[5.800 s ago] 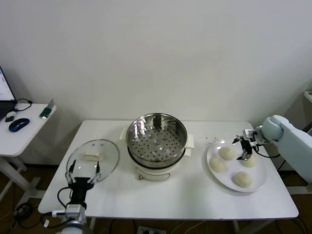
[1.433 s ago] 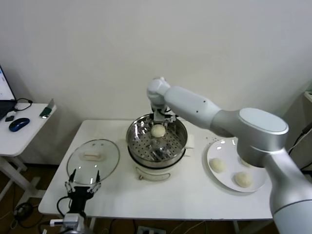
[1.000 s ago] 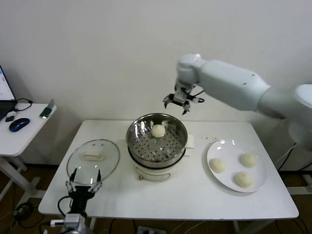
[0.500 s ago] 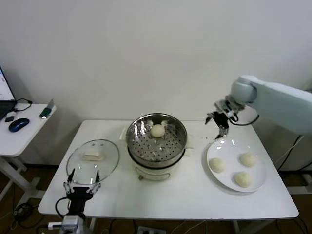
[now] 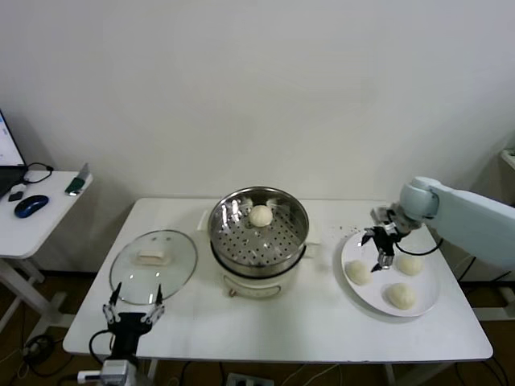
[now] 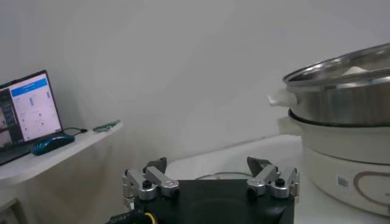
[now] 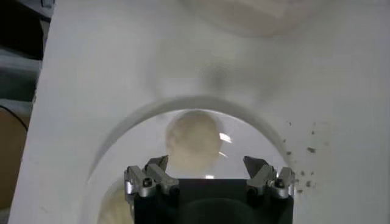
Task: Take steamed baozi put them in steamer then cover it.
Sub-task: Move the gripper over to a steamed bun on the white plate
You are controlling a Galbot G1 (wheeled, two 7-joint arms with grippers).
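You are holding the right gripper (image 5: 381, 256), jaws apart and empty, over the plate (image 5: 426, 301) right of the steamer (image 5: 258, 233), lining up a baozi (image 7: 194, 137); one bun (image 5: 260, 215) is sitting inside the steamer. The left gripper (image 5: 131, 313) is waiting open by the lid (image 5: 153, 261).

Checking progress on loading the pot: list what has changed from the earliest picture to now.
One small cream-white bun left the flat white plate and now lies on the perforated tray of the shiny steel steamer pot. The right tool, open and empty, is back over the plate, above the three remaining buns. The round glass lid stayed put, and the left tool drew back slightly toward the table's front edge.
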